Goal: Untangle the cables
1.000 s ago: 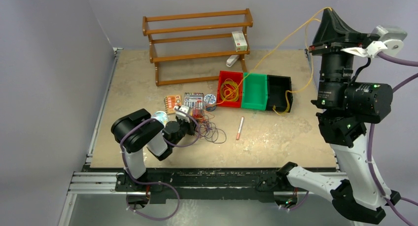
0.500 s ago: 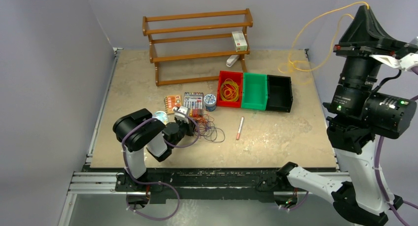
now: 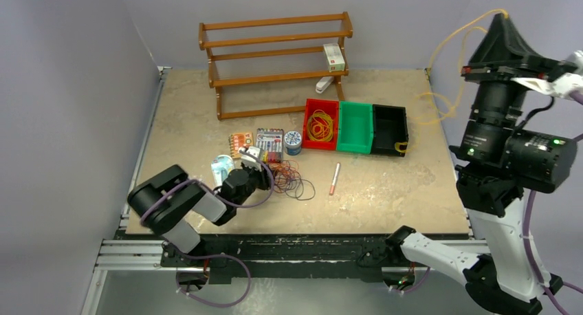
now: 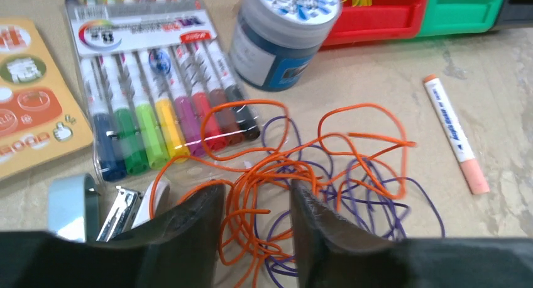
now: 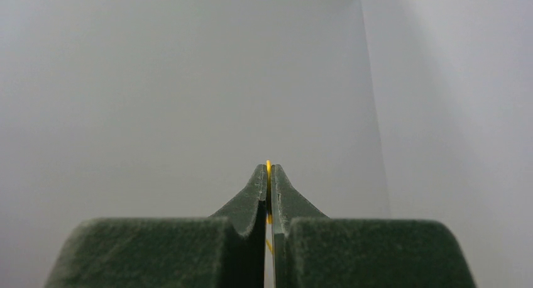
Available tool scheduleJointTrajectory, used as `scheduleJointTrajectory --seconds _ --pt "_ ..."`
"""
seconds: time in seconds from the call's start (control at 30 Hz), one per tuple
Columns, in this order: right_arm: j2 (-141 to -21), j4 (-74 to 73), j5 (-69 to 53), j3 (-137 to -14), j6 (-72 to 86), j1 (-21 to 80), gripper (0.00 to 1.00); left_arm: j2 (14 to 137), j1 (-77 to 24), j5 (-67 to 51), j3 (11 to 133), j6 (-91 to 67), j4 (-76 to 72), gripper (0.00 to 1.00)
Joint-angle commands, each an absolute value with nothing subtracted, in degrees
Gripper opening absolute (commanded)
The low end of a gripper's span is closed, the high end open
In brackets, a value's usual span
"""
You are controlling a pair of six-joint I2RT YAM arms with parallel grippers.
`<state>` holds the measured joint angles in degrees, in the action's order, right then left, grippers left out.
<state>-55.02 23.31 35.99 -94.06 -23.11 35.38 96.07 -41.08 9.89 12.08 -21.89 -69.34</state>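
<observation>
The left hand point(image 4: 254, 193) is open low over the counter point(image 4: 377, 99), its fingers astride the orange and purple cables point(image 4: 295, 175). These spread just ahead of it toward a marker pack point(image 4: 157, 99) and a jar point(image 4: 283, 36). The right hand point(image 5: 268, 175), raised high, is pinched closed on a yellow cable point(image 5: 268, 165) that trails down from it toward the black bin point(image 3: 389, 128).

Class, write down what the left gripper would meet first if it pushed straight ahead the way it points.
The left gripper most likely meets the tangled thin orange wire loops lying between its fingers; depth unclear.
</observation>
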Motion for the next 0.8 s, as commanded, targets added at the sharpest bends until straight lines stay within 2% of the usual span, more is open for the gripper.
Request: scheduleJointTrajectory --seconds 0.0,0.07,0.1,0.43,0.57,0.77 --pt "-54.7 17.7 34.3 -90.3 -17.5 35.6 0.00 83.1 -43.1 12.5 14.6 -22.5 -52.2 0.50" --pt "-54.5 16.4 33.4 -88.0 -15.4 35.6 0.00 77.7 -43.4 12.9 15.5 -23.2 -43.9 0.60" --pt "-54.5 16.0 32.7 -87.0 -14.5 35.7 0.00 75.4 -43.4 13.1 16.0 -23.4 -40.4 0.62" --pt "-57.9 11.0 26.5 -83.6 -9.9 35.7 0.00 57.5 -43.4 19.8 25.2 -26.8 -8.6 0.67" --pt "-59.5 8.8 25.1 -83.1 -8.2 35.6 0.00 56.5 -43.4 21.1 30.8 -28.2 -3.2 0.70" --pt "-62.4 7.9 24.1 -82.7 -5.7 35.6 0.00 62.4 -43.0 23.4 39.3 -30.7 0.3 0.75"
